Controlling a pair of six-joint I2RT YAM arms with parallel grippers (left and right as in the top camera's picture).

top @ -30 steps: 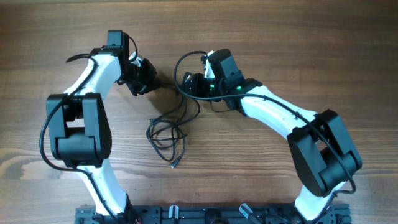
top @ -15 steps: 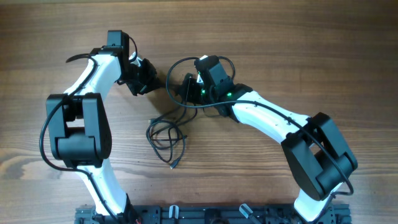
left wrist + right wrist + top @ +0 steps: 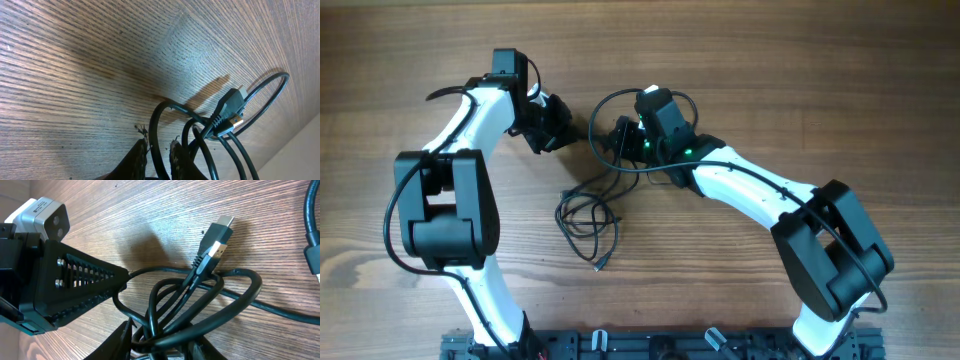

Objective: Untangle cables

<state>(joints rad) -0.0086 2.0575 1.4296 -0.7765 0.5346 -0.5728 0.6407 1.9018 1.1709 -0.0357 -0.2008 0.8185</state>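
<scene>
**Overhead.** Both arms reach in to the middle of the desk [image 3: 800, 60]. The left claw [image 3: 570, 130] and right claw [image 3: 611, 136] are near each other but not touching, with a short run of cord between them. The cables [image 3: 588, 212] lie mostly in loose, overlapping loops just base-side of the claws. A tail plug [image 3: 603, 263] is the point nearest the base-side edge. Strands rise from the loops toward both claws. The loops cross in several places, and no cord lies by itself.

**Left wrist.** The fingers [image 3: 140, 156] stand narrow, with one strand loose between them. Past the tips, a plug [image 3: 227, 112] sits across two or three strands, with a round loop beyond it. Shadows fall clear of the cords, so this part looks lifted a little off the wood.

**Right wrist.** The right claw's fingers [image 3: 122, 337] stand on either side of a bundle of several strands, jaws partly apart. I cannot tell whether they are clamping it. The plug lies threaded over a nest of loops. One strand runs left into the tip of the left claw. Another cord crosses the right edge of the frame.

**Progress (judgement).** The task is at an early stage:
- **Done:** the clump is taken up between the two claws.
- **Left:** draw the plug out through the loops, separate the crossings, and lay each cord apart on the desk.
</scene>
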